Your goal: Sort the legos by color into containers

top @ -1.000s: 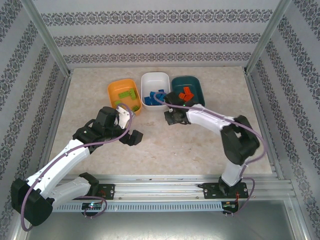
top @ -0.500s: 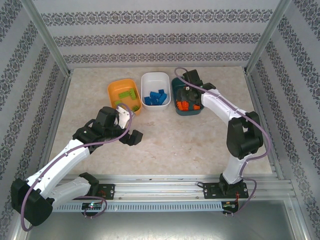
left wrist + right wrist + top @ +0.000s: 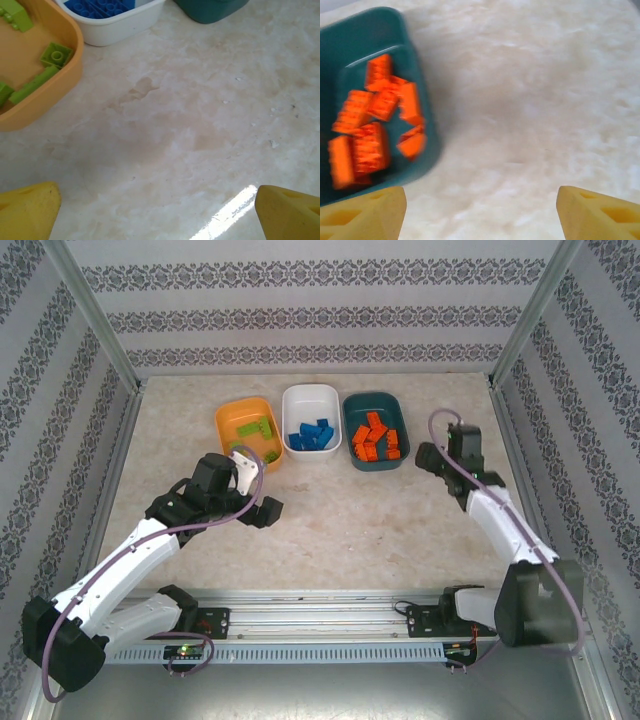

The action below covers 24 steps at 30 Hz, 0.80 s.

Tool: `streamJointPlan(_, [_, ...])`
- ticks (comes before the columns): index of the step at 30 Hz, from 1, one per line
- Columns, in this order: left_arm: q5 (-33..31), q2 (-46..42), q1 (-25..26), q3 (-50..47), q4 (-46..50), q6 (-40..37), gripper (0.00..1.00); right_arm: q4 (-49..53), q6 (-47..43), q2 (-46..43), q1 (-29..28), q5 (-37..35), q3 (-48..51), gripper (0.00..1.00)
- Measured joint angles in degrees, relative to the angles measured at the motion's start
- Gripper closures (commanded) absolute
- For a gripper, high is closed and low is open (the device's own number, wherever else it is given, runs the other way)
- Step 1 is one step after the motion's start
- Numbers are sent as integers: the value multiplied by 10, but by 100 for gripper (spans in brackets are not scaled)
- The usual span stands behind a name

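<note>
Legos lie sorted in 3 containers lined up at the upper centre of the top view, on a pale, marbled, glossy desk (image 3: 350, 530) walled by patterned panels (image 3: 320, 300).

The left arm (image 3: 120, 565) reaches from the lower left diagonally toward the centre, elbow bent. The left tool (image 3: 262, 510) is raised well over bare desk, just below the orange tub (image 3: 228, 422). In its wrist view the yellow fingertips (image 3: 27, 210) stand wide apart.

The right arm (image 3: 495, 515) bends up the right side. The right tool (image 3: 425, 454) is just right of the teal tub (image 3: 372, 400), not touching it, and its yellow pads (image 3: 600, 215) are likewise spread.

All 3 tubs are smooth, shallow rounded rectangles set side by side, with the white tub (image 3: 310, 398) in the middle.

Lime green bricks (image 3: 258, 429), small and studded, lie in the orange tub. Blue bricks (image 3: 313, 435) lie in the white, and orange-red bricks (image 3: 374, 438) in the teal, blurred in the right wrist view.
</note>
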State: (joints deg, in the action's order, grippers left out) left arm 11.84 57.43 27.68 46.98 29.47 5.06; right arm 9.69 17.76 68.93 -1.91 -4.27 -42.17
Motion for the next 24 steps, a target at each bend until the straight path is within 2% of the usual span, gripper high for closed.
streamJointPlan(1, [-12, -1, -2, -2, -2, 4, 0, -33, -15, -16, 2, -3, 45, 13])
streamJointPlan(4, [-55, -6, -14, -12, -6, 20, 0, -94, -51, -23, 3, -9, 121, 13])
streamJointPlan(7, [-108, -5, -39, -23, -12, 48, 0, -144, -78, 4, 15, -8, 141, 12])
streamJointPlan(10, [-137, 7, -93, -28, -17, 93, 0, -203, -99, 40, 19, -2, 141, 12])
streamJointPlan(13, [-140, 14, -150, -45, -34, 133, 0, -257, -115, 51, 22, 14, 149, 12])
streamJointPlan(17, [-136, -1, -198, -91, -70, 167, 0, -313, -124, 54, 33, 37, 152, 13])
streamJointPlan(24, [-141, -17, -218, -120, -119, 159, 0, -423, -134, 81, 41, 72, 175, 13])
